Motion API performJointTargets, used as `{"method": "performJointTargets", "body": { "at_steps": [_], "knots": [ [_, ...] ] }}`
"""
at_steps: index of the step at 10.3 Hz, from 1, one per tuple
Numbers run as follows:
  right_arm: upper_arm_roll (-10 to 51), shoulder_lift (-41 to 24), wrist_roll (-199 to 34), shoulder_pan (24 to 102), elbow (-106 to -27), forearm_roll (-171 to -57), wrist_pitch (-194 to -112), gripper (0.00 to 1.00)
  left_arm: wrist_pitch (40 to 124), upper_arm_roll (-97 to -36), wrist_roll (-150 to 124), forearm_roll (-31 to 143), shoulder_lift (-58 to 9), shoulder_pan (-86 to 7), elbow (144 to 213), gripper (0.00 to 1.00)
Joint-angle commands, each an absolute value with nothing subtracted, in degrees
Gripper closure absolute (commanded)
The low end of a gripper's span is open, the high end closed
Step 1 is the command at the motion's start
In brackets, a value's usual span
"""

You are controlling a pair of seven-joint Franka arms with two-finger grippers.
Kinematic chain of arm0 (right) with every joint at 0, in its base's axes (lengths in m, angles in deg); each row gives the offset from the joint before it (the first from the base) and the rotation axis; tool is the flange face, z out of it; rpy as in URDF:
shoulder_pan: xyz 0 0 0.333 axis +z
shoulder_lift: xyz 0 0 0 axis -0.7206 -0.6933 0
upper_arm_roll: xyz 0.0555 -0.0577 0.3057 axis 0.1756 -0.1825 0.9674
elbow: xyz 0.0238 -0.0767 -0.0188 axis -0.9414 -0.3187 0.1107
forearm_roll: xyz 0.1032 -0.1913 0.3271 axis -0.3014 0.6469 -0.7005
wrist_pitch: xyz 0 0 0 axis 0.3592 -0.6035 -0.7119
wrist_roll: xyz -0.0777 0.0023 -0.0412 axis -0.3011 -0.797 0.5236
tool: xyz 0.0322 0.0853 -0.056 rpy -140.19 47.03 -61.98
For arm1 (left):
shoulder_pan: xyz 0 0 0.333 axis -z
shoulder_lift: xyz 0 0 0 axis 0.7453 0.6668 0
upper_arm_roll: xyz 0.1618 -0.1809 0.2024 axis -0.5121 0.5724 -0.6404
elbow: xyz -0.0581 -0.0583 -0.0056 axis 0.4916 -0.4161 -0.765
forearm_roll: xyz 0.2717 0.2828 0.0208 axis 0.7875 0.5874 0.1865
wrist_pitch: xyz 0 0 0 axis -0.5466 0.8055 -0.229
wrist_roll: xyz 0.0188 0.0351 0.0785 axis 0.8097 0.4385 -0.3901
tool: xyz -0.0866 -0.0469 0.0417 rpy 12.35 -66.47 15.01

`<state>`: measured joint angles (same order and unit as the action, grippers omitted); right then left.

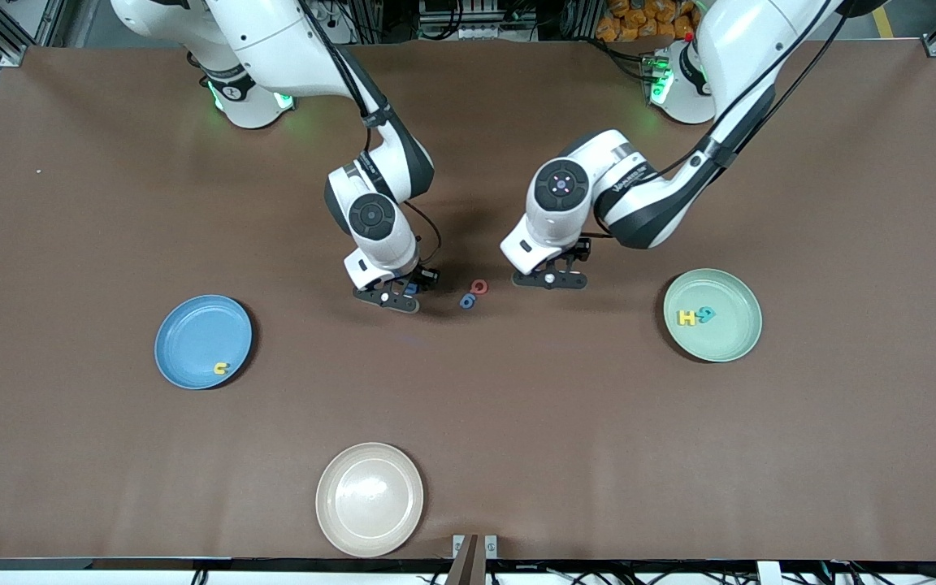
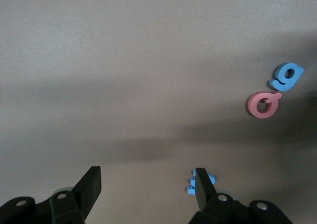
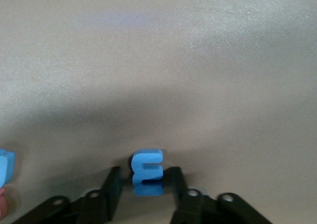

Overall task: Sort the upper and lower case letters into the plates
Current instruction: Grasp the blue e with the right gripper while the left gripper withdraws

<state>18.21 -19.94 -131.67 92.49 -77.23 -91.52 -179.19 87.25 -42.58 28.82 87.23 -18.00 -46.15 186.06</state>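
My right gripper (image 1: 400, 294) is low over the table's middle, closing on a blue letter E (image 1: 411, 287), which shows between its fingers in the right wrist view (image 3: 147, 160). My left gripper (image 1: 551, 279) is open and empty well above the table (image 2: 147, 184). A small blue letter (image 2: 190, 182) lies beside one of its fingers, partly hidden. A red letter (image 1: 479, 286) and a blue g (image 1: 467, 301) lie between the two grippers. The sky blue plate (image 1: 192, 333) holds one yellow letter (image 1: 221, 368). The mint green plate (image 1: 728, 337) holds a yellow H (image 1: 686, 318) and a teal letter (image 1: 706, 314).
A beige plate (image 1: 370, 498) stands empty near the front camera's edge of the table. The red letter (image 2: 264, 105) and blue g (image 2: 287, 76) also show in the left wrist view. The brown table (image 1: 110, 203) is bare around the plates.
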Motion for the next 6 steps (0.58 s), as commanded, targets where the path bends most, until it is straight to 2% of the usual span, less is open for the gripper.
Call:
{"method": "performJointTargets", "body": {
  "at_steps": [1,4,6],
  "knots": [
    [17.8,-19.9,-131.4,93.0,-77.9,-92.5,-179.5,1.0,89.3,-42.8,31.0,89.3,-16.3,-43.7,186.2,0.15],
    [17.4,-17.5,-131.3,92.3,-77.8,-92.4,-178.6,1.0,92.8,-43.2,31.5,89.4,-13.2,-40.6,186.4,0.16],
    [15.0,-16.4,-130.7,91.6,-77.2,-92.2,-178.6,1.0,93.3,-43.4,32.2,91.8,-13.2,-38.4,187.8,0.18]
  ]
}}
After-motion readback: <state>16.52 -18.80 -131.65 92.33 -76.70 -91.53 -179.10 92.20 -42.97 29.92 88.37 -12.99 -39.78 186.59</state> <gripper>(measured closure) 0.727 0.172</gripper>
